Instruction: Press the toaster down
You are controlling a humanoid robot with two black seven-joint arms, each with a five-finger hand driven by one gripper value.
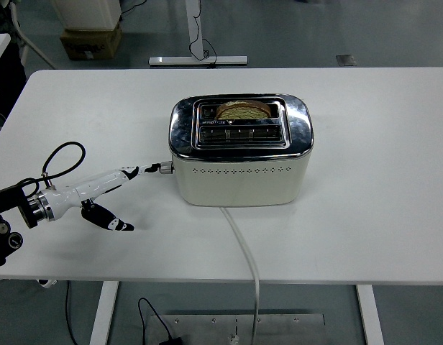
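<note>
Left hand (99, 194) is seen at eight o'clock on the white table (380, 158), its fingers spread and holding nothing; one white finger with a black tip (128, 173) is stretched toward three o'clock, its tip on the lever (165, 168), pressing it down; a second black-tipped finger (110, 220) is angled down toward five o'clock; a black cable loop (63, 157) is arched over the wrist. No legible writing is made out on the toaster (241, 154); the toaster is set at the table's centre, cream-bodied with a chrome top, a bread slice (244, 110) sunk low in the rear slot; a white cord (243, 248) is run toward six o'clock.
</note>
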